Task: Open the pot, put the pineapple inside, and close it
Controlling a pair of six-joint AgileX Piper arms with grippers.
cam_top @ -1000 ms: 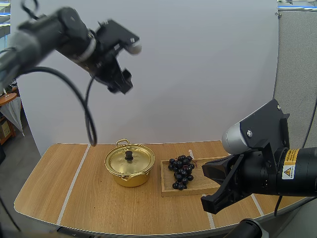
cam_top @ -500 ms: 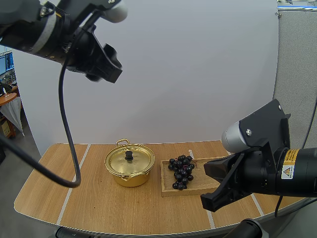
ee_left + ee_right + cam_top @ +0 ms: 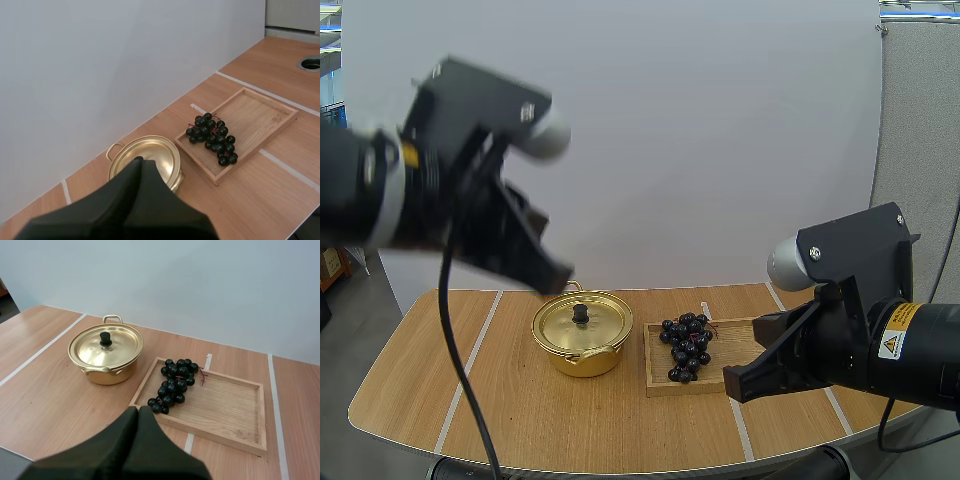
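Observation:
A gold pot (image 3: 582, 335) stands on the table with its lid on, a black knob (image 3: 580, 313) on top. Right of it, a bunch of dark grapes (image 3: 686, 345) lies on the left end of a wooden tray (image 3: 725, 370). My left gripper (image 3: 558, 282) hangs above the table just left of the pot, clear of it. In the left wrist view it (image 3: 140, 162) is one shut wedge over the pot (image 3: 150, 152). My right gripper (image 3: 732, 386) hovers at the tray's right end. Its wedge (image 3: 136, 412) is shut, short of the grapes (image 3: 172, 382) and the pot (image 3: 106, 352).
The wooden table (image 3: 420, 380) has pale stripes across it and bare room left of the pot. The tray's right half (image 3: 225, 407) holds nothing. A round hole (image 3: 311, 63) is set in the tabletop beyond the tray (image 3: 260, 115).
My left arm has swung down from high at the upper left to just beside the pot. The right arm has shifted slightly.

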